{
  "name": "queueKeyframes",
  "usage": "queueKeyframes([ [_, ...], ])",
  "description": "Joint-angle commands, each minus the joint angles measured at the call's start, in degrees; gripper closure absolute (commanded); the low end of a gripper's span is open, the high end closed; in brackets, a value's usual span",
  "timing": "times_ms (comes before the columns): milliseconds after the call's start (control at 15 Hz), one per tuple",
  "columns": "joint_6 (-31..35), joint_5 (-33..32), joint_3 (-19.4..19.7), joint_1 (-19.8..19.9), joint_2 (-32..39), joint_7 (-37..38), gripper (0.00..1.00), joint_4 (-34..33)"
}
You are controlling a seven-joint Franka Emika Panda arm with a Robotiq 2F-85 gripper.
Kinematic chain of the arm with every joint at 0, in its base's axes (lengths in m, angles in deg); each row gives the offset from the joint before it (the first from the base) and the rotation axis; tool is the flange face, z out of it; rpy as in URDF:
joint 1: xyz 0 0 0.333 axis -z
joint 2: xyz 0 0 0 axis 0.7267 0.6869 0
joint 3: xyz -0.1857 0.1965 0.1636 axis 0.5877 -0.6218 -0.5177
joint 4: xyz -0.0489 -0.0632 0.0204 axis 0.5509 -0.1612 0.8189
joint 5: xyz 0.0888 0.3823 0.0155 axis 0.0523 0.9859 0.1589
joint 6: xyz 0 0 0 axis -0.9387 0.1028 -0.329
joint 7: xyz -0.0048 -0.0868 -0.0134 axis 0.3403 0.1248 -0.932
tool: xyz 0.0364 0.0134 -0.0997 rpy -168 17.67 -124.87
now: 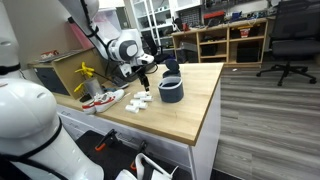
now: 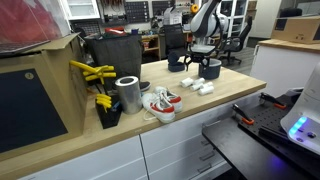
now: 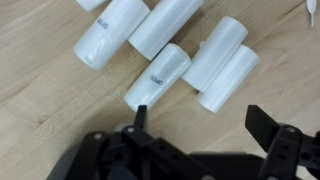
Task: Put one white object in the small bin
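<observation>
Several white cylinders (image 3: 158,75) lie side by side on the wooden table (image 3: 40,110) in the wrist view. They also show as a small white cluster in both exterior views (image 1: 139,101) (image 2: 199,87). My gripper (image 3: 205,120) is open and empty, hovering just above the table beside the cylinders; its two dark fingers frame bare wood. In an exterior view the gripper (image 1: 144,80) hangs over the cluster. The small dark bin (image 1: 171,90) stands right beside the cylinders, also seen in the other exterior view (image 2: 210,68).
White-and-red sneakers (image 2: 160,102) (image 1: 102,98), a metal can (image 2: 127,94), a black holder with yellow tools (image 2: 100,95) and a dark box (image 2: 115,55) sit on the table. Shelves and office chairs (image 1: 290,40) stand beyond.
</observation>
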Motion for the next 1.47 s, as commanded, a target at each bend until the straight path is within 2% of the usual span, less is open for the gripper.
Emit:
queueKeyframes([
  [0, 0.6, -1.6, 2.3, -3.0, 4.4, 3.9, 0.00, -4.7],
  [467, 0.2, -2.1, 5.1, -6.3, 10.9, 6.5, 0.00, -10.9],
  [1000, 0.0, 0.2, 4.9, -7.4, 14.7, 10.0, 0.00, -12.9],
  [1067, 0.1, 0.5, 4.6, -7.3, 14.6, 9.9, 0.25, -12.8],
  [1133, 0.1, 0.6, 4.5, -7.3, 14.6, 10.3, 0.26, -12.8],
  [1400, 0.2, 0.9, 4.6, -7.5, 13.7, 10.4, 0.57, -12.2],
])
